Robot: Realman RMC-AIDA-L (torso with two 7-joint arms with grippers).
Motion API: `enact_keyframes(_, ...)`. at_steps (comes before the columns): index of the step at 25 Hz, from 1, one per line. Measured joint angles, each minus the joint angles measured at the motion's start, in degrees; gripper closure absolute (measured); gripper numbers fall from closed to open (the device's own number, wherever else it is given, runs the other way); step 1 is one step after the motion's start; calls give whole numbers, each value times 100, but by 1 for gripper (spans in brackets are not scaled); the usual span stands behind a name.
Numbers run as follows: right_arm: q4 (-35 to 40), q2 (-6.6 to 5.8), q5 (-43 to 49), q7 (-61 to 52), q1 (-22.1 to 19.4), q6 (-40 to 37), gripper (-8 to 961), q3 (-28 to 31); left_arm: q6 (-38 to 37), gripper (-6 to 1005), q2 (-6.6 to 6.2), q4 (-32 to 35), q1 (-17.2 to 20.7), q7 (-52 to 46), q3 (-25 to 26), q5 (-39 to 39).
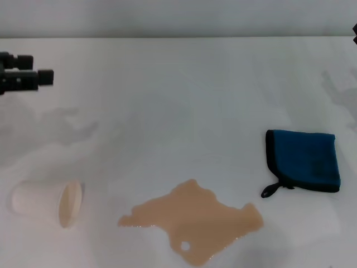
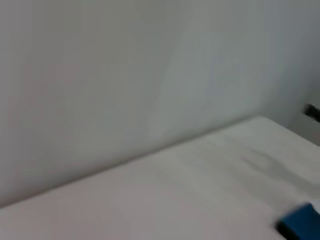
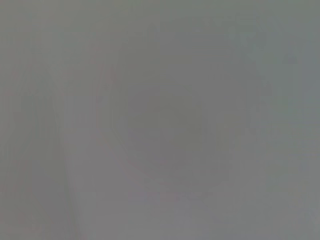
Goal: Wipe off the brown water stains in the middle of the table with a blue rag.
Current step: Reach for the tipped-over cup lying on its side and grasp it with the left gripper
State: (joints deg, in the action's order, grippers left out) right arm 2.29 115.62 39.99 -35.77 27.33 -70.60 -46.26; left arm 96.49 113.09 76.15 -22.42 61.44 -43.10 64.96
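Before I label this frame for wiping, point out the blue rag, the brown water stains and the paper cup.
blue rag (image 1: 305, 160), head view, middle of the folded cloth.
brown water stains (image 1: 195, 218), head view, centre of the puddle.
paper cup (image 1: 39, 202), head view, side wall of the tipped cup.

The left end effector (image 1: 42, 78) hangs at the far left, above the table, its black fingers pointing inward. Only a dark sliver of the right arm (image 1: 355, 32) shows at the far right edge.
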Motion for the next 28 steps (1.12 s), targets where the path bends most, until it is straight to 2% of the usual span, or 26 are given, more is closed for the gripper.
enact_keyframes(5, 0, 11, -1, 0, 9, 7, 112, 3, 633, 278, -137, 420, -79, -375, -26, -478)
enact_keyframes(8, 0, 15, -1, 0, 16, 13, 112, -13, 1204, 208, -151, 701, -252, -478, -55, -1013)
enact_keyframes(11, -1, 22, -1, -25, 29, 13, 112, -23, 1864, 123, -153, 749, -583, -538, -76, -1533)
enact_keyframes(12, -1, 24, -1, -42, 34, 13, 112, -29, 1937, 123, -153, 747, -635, -539, -109, -1638)
enact_keyframes(19, -37, 31, 14, -69, 44, 13, 112, -49, 1978, 122, -158, 778, -726, -75, -385, -1956)
enact_keyframes(22, -48, 31, 14, -70, 35, 13, 112, -33, 1976, 123, -160, 786, -728, 313, -480, -2336)
enact_keyframes(28, -37, 31, 1, -71, 28, 12, 113, 1, 1977, 122, -94, 747, -705, 781, -673, -2869)
